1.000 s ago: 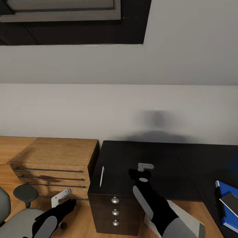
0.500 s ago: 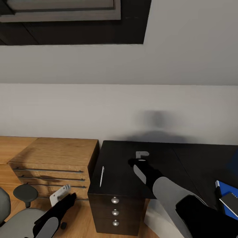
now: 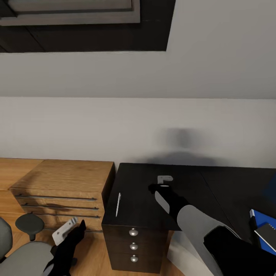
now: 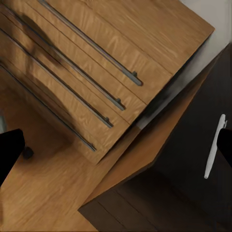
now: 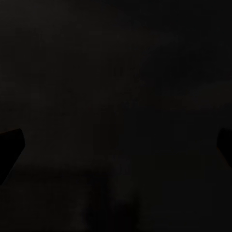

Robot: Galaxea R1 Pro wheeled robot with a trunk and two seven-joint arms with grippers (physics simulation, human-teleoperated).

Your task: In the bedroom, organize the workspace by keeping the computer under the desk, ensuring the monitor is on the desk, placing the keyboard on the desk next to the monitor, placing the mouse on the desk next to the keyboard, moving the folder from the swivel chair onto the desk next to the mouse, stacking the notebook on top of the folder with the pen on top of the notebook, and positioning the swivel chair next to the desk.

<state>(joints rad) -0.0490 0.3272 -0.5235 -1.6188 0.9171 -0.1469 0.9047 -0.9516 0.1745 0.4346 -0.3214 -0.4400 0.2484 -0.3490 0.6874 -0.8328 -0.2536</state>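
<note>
Nearest, low at the robot's left: left gripper (image 3: pixel 66 230) over the plank floor (image 3: pixel 94 249), fingers spread wide with nothing between them — fingertips (image 4: pixel 10 150) at opposite edges of the left wrist view. Swivel chair (image 3: pixel 19 255) just beside and behind that gripper, grey seat and round black armrest pad showing. Light-wood cabinet (image 3: pixel 63 191) with long bar handles ahead of the left jaws, drawer fronts facing them.

Beyond the cabinet, a narrow gap from its side: the desk (image 3: pixel 145 199), glossy black top over a dark three-drawer unit (image 3: pixel 133 245) with round metal knobs. Pen (image 3: pixel 118 204) lying flat on the desk top near the edge by the cabinet — off to one side of the left jaws, close to one fingertip in the left wrist view, apart from it.

Right gripper (image 3: pixel 164 181) over the middle of the desk top, pointed down at the bare black surface; jaws wide apart, holding nothing. Pen well to the side of the right jaws.

Further along the desk on the right arm's side: blue folder (image 3: pixel 260 220) at the view's edge, grey notebook (image 3: pixel 267 232) lying on it.

Farthest: grey wall (image 3: pixel 115 126), dark-framed skylight (image 3: pixel 88 23) above.
</note>
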